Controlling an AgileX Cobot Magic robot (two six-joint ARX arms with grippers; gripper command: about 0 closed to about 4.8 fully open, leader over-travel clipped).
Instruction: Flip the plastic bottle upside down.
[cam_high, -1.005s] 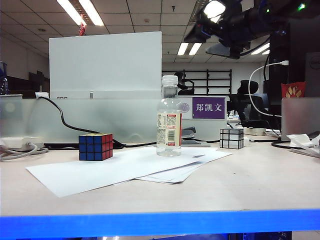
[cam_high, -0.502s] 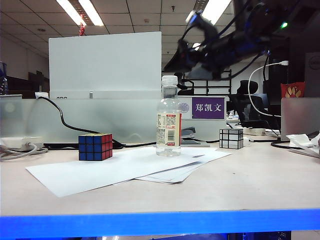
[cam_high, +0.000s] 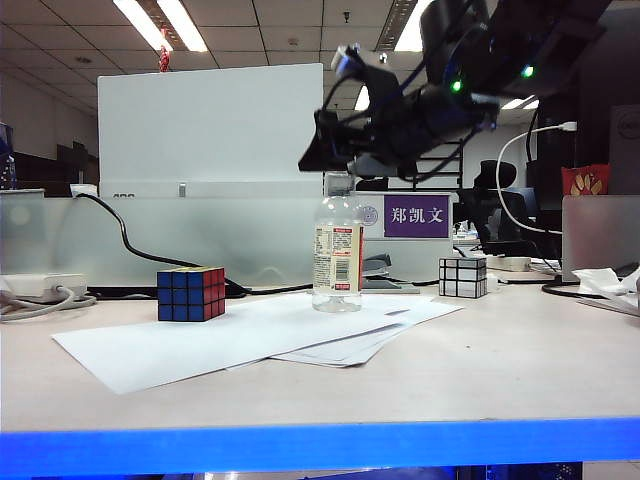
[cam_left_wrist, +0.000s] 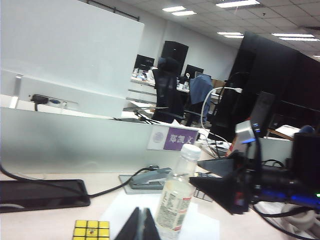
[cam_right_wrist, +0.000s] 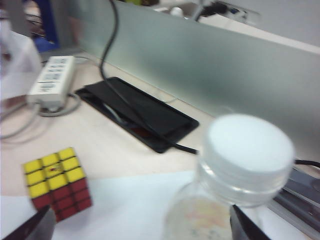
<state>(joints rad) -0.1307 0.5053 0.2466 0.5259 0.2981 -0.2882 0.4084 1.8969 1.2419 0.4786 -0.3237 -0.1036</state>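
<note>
Cube first: the multicoloured puzzle cube (cam_high: 191, 293) sits on the left of the pale desk (cam_high: 500, 370), beside white paper sheets (cam_high: 250, 340). Mid-desk on those sheets, the small clear plastic bottle with white cap (cam_high: 338, 252) stands upright. Left tool (cam_left_wrist: 140, 226) is pinched closed, held well back from the bottle, holding nothing. Right tool (cam_right_wrist: 140, 225) hovers wide open right over the cap, one finger in line with it.

Table (cam_high: 520, 370) — papers (cam_high: 250, 335), cube (cam_high: 190, 293)
</note>
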